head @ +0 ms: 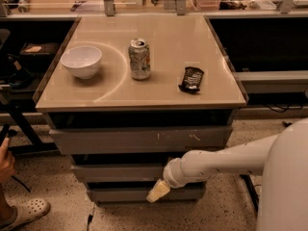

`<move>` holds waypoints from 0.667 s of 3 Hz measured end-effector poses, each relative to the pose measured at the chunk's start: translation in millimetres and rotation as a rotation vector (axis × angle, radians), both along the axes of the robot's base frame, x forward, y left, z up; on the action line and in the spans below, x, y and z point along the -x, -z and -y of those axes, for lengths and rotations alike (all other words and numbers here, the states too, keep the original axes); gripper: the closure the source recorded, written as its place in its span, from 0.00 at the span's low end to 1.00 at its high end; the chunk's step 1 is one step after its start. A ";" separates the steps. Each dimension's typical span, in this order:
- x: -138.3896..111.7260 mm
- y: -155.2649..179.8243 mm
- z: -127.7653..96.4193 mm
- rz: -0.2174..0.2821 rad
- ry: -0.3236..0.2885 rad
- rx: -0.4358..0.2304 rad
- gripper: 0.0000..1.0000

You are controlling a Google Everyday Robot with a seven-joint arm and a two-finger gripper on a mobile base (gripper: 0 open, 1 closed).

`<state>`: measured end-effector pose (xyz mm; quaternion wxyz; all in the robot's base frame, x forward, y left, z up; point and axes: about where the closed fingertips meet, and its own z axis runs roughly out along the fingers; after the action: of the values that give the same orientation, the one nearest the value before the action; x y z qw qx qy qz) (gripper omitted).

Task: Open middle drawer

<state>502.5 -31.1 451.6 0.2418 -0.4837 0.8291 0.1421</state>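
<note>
Hand [159, 190] low, at the seam between middle drawer [120, 172] and bottom drawer [115, 194]; clenched or released, cannot tell. Middle drawer, second in the stack under the tabletop [168, 37], looks shut, inside hidden; likely trouble is the hand catching the bottom front instead, or slipping off the handleless face. Bowl [82, 61] looks empty; can [139, 59] stands upright, and a hard tug could topple it.

Warm overhead light was noted; glare on tabletop [168, 47]; gripper [158, 191], just below middle drawer [120, 172], was lit pale.
</note>
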 end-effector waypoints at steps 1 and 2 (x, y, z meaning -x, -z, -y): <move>-5.1 16.3 -2.3 -0.008 -0.008 -0.007 0.00; -7.4 32.0 -5.8 -0.025 -0.024 -0.012 0.00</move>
<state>510.0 -25.3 419.6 0.2324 -0.4904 0.8253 0.1561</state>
